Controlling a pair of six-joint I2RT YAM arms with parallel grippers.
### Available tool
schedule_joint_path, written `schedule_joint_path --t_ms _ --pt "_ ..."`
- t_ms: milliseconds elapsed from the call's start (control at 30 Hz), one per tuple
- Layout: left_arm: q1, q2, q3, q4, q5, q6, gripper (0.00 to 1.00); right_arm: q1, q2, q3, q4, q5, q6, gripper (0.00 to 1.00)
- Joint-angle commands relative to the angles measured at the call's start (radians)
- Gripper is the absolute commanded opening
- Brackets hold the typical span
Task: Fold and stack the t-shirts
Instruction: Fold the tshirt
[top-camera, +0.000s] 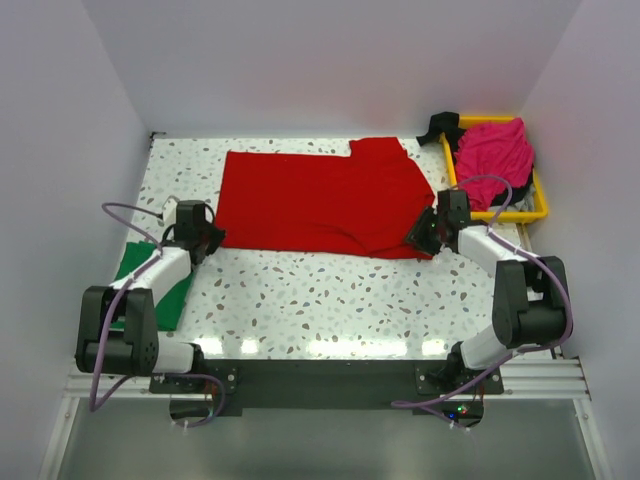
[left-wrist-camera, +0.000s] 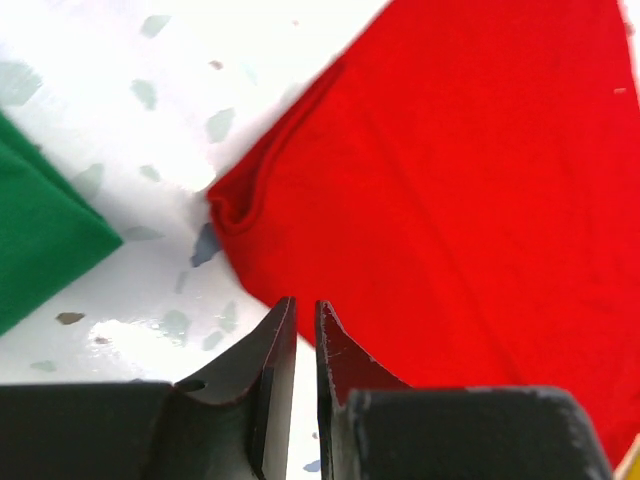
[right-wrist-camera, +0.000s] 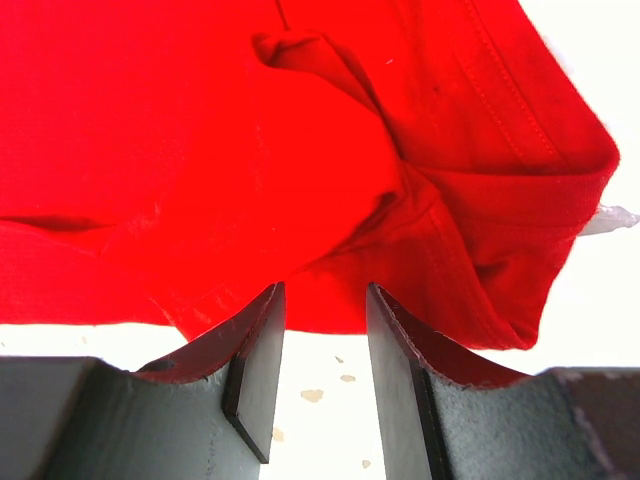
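Your red t-shirt (top-camera: 320, 200) lies spread flat across the far middle of the speckled table (top-camera: 330, 300). Your left gripper (left-wrist-camera: 302, 305) sits at its left near corner, jaws drawn to a thin slit with only bare table showing between them. Your right gripper (right-wrist-camera: 322, 290) is at the rumpled right near corner, jaws partly spread, pinching nothing. The green t-shirt (top-camera: 150, 285) lies under your left arm; the magenta t-shirt (top-camera: 493, 150) is heaped in the yellow tray (top-camera: 540, 212) at far right.
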Motion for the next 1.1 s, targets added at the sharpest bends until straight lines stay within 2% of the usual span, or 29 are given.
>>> schedule_joint_path --t_ms 0,200,333,733,933,1067 --pt "-0.003 -0.042 0.012 0.067 0.022 -0.019 0.18 -0.002 -0.022 -0.018 0.053 0.025 -0.001 0.42" --pt "0.006 0.068 0.081 0.067 -0.059 -0.029 0.18 -0.002 -0.017 -0.049 0.085 0.014 0.011 0.42" --pt "0.031 0.146 0.061 0.102 -0.053 -0.049 0.18 0.0 -0.022 -0.055 0.081 0.013 0.008 0.42" --pt "0.047 0.14 -0.032 0.173 -0.094 -0.036 0.18 -0.003 -0.033 -0.067 0.071 0.024 -0.004 0.42" --pt "0.047 0.108 -0.023 0.174 -0.047 -0.046 0.18 -0.003 -0.062 -0.04 0.055 0.048 -0.007 0.43" --pt "0.047 0.077 0.0 0.164 0.034 -0.048 0.18 -0.002 -0.088 -0.026 0.059 0.063 0.004 0.44"
